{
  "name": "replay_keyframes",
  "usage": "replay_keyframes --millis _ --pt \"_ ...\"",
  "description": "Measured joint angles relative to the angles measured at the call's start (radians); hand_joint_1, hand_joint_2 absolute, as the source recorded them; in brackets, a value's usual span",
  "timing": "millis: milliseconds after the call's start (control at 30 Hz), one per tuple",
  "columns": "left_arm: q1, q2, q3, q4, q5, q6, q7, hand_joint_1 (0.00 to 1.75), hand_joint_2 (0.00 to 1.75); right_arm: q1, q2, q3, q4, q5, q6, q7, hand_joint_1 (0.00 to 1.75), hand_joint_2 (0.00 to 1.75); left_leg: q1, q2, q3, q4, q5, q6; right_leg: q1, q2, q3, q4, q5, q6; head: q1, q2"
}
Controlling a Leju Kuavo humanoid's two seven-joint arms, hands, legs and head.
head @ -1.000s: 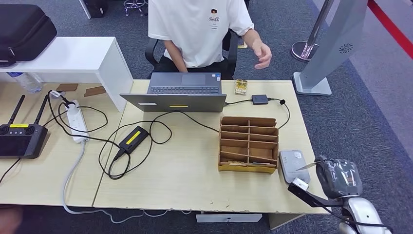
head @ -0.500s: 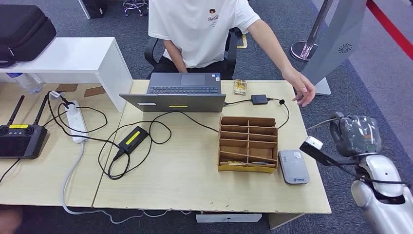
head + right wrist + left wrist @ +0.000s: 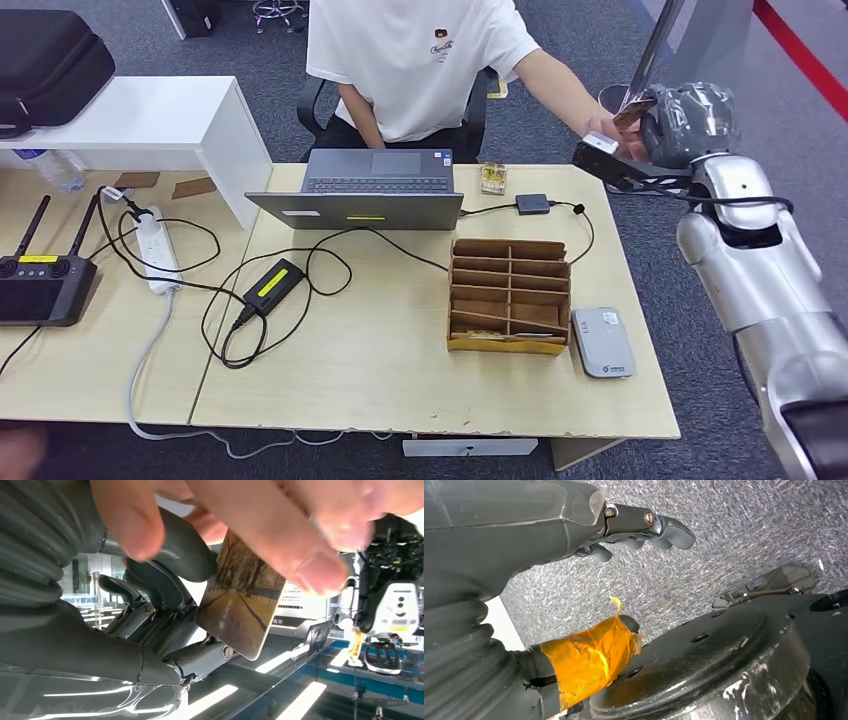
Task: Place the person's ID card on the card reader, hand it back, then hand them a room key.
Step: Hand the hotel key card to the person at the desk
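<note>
Silver arm lifts the card to the person's fingers

Pale wood worktop (image 3: 400,370) spans the head view, with a person in a white T-shirt (image 3: 420,60) seated at its far edge. An open grey laptop (image 3: 370,190) lies flat in front of that person. Toward the right of the worktop stands a brown cardboard organiser (image 3: 510,293) with open compartments, and just beside its right end lies the grey card reader (image 3: 603,342), with nothing on it. A black power adapter with a yellow label (image 3: 273,284) sits among looped black cables left of centre, and a small black dongle (image 3: 533,203) lies behind the organiser.

Beyond the far right corner of the worktop, the right robot hand (image 3: 672,125) is raised on its silver arm. It grasps the ID card (image 3: 241,599), a card printed with a tree-lined path, between its thick grey thumb and darker fingers. The person's hand (image 3: 260,520) reaches in and its fingertips touch the card's upper edge, so both hold it at once.

The left robot hand (image 3: 644,527) hangs over grey carpet, released, fingers apart and holding nothing; orange tape (image 3: 589,660) wraps its thumb.
</note>
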Motion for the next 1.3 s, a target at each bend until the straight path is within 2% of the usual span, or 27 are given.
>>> replay_keyframes --millis 267,300,400,433,933,1167,1300 --pt "0.000 0.001 -0.003 -0.009 0.000 -0.011 -0.001 0.00 1.75 -0.056 0.059 0.049 0.105 0.010 -0.003 0.003 1.75 1.75 0.000 -0.001 -0.001 0.000 0.000 0.000 0.000 -0.001 0.000 0.000 0.000 0.000 0.000 0.000" --pt "0.000 0.001 -0.004 -0.010 0.000 -0.013 -0.003 0.00 1.75 -0.059 0.062 0.053 0.115 0.010 -0.004 0.001 1.42 1.75 0.000 -0.001 -0.001 0.000 0.000 0.000 0.000 -0.001 0.000 0.000 0.000 0.000 0.000 0.000" --pt "0.001 0.004 -0.006 -0.014 0.000 -0.016 -0.008 0.00 1.75 -0.066 0.070 0.064 0.138 0.009 -0.009 -0.003 0.11 1.75 0.000 -0.001 -0.001 0.000 0.000 0.000 0.000 -0.001 0.000 0.000 0.000 0.000 0.000 0.000" --pt "0.001 0.004 -0.007 -0.014 0.000 -0.015 -0.009 0.00 1.75 -0.067 0.071 0.066 0.142 0.008 -0.012 -0.003 0.00 1.75 0.000 -0.001 -0.001 0.000 0.000 0.000 0.000 -0.001 0.000 0.000 0.000 0.000 0.000 0.000" --pt "0.002 0.004 -0.011 -0.014 0.004 -0.005 -0.002 0.00 1.75 -0.027 0.054 0.077 0.154 -0.014 -0.064 -0.016 0.00 1.75 0.000 -0.001 0.000 0.001 0.000 0.000 0.000 -0.001 0.000 -0.001 0.000 0.000 0.000 0.000" --pt "0.005 0.000 -0.011 -0.014 0.020 0.004 0.000 0.00 1.75 0.078 -0.026 0.073 0.042 -0.025 -0.098 -0.029 0.00 1.75 0.000 -0.002 -0.001 0.001 -0.001 0.001 0.000 -0.002 0.000 -0.001 0.000 0.000 0.000 0.000" --pt "0.009 -0.003 -0.011 -0.014 0.031 0.016 0.000 0.00 1.75 0.215 -0.104 0.036 -0.118 -0.046 -0.122 -0.035 0.00 1.75 0.000 -0.005 -0.001 0.001 -0.001 0.001 0.000 -0.005 0.000 -0.002 -0.001 0.001 0.000 0.000"
